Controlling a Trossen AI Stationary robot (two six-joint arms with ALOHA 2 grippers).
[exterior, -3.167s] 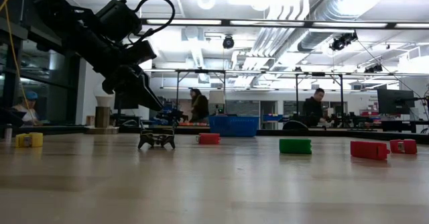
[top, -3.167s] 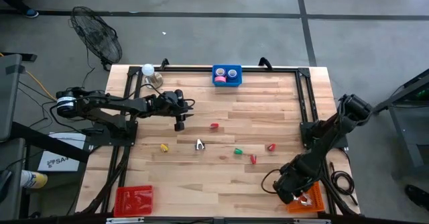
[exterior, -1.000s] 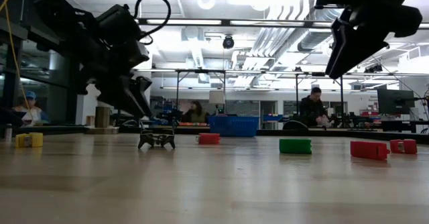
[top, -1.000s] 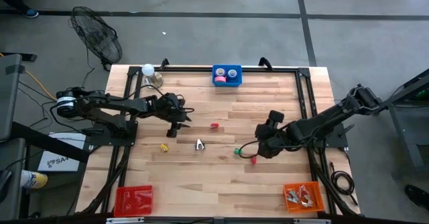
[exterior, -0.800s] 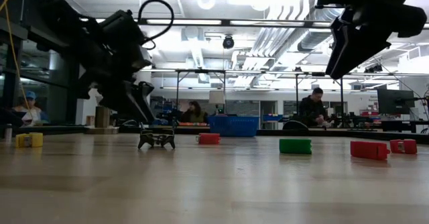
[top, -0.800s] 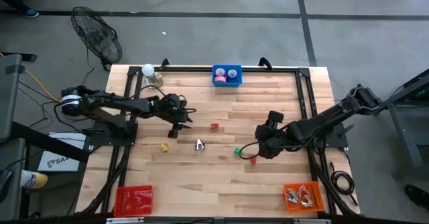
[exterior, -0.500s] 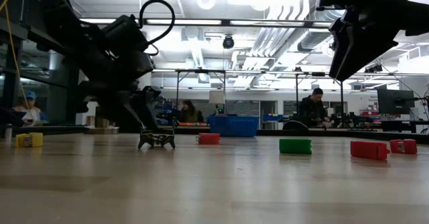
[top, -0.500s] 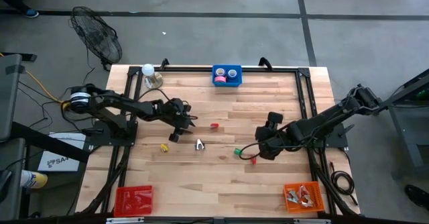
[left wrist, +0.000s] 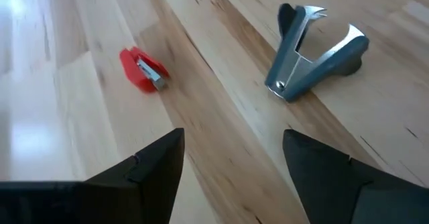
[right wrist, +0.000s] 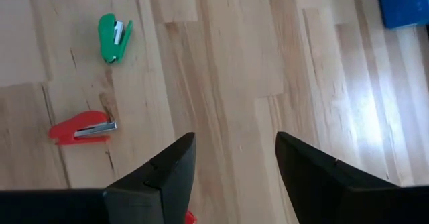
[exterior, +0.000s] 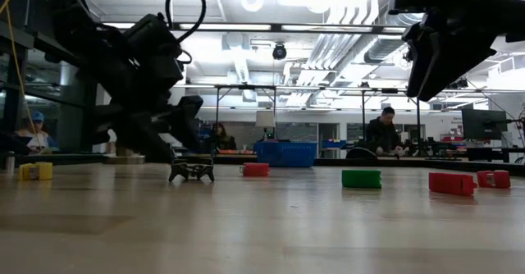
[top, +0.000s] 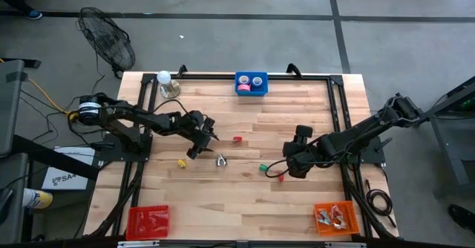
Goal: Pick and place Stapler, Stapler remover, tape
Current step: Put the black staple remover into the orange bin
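While both grippers hover spread, small staplers dot the wooden table.

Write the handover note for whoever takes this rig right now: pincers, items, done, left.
Left pincer: open, empty, low over the table, just short of the staple remover.
Right pincer: open, empty, above the green stapler and a red stapler.
Done: tape rolls in the blue bin; staple removers in the orange bin.
Left on the table: the staple remover, one yellow stapler, the green one, the red ones.
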